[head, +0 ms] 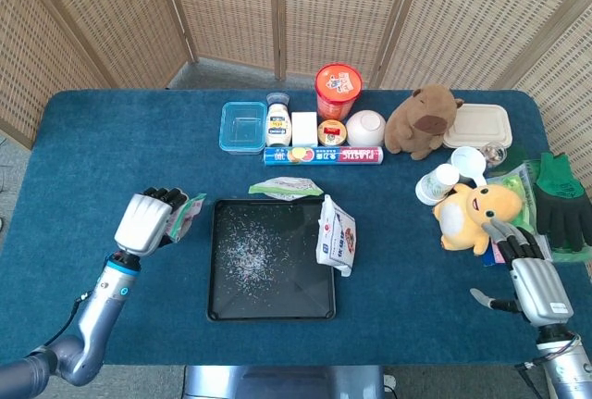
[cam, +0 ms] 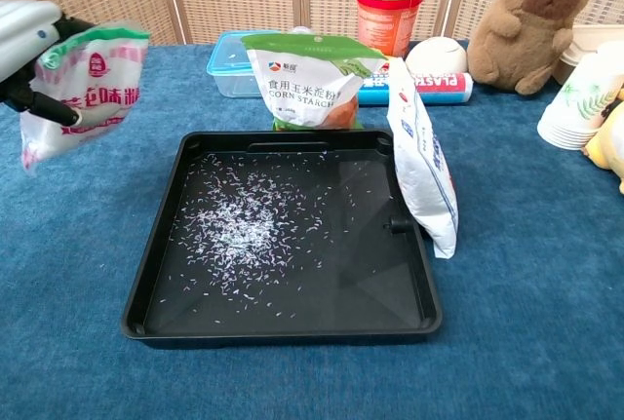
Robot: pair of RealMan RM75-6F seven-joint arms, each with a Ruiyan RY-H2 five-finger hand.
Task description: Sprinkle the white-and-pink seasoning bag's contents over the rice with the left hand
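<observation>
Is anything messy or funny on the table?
Yes. Rice lies scattered loose across the black tray rather than in a bowl, and a white-and-blue bag leans tilted on the tray's right rim, half in and half out.

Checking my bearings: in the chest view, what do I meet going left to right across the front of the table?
Seasoning bag held by the left hand → black tray with rice → white pouch leaning on the tray's right edge → paper cups.
</observation>
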